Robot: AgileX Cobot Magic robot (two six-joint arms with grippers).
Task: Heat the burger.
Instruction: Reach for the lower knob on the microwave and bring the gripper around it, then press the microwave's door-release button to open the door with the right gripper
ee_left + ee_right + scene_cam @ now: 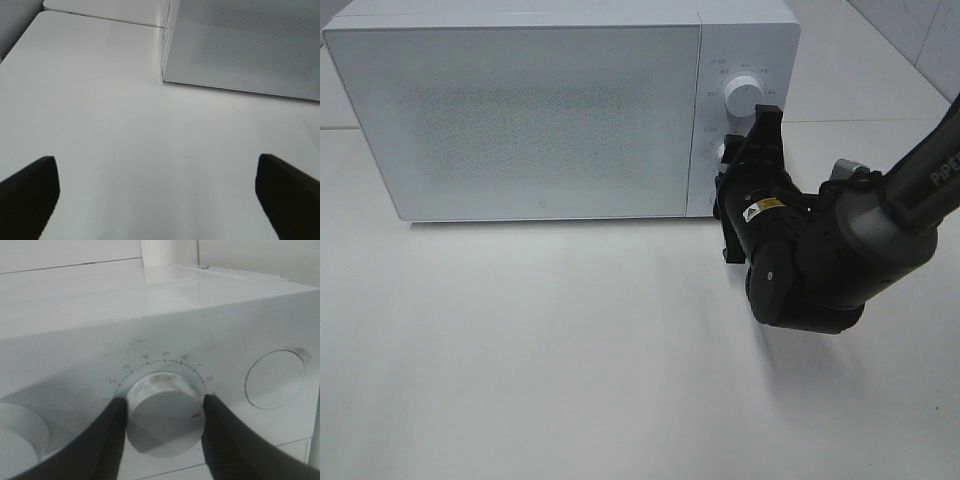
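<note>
Snugly, right tool [164,401] around knob [165,424]

1. Microwave [520,110]: white casing, smooth and faintly glossy (its top mirrors the wall in the right wrist view). The door [535,115] carries a fine speckled grain.
2. Dial [165,412]: white, plastic by its look, with a smooth satin face and greyish scuffs on the rim.
3. Fingers [107,440] either side of it: black, matt.
4. Right arm [820,260]: black housing, semi-glossy.
5. Table [570,380]: white, smooth, matt.

Lab-style robot test bench — white tabletop [570,370], white microwave [520,110], black robot arm [920,180], pale tiled wall [910,25] behind.
</note>
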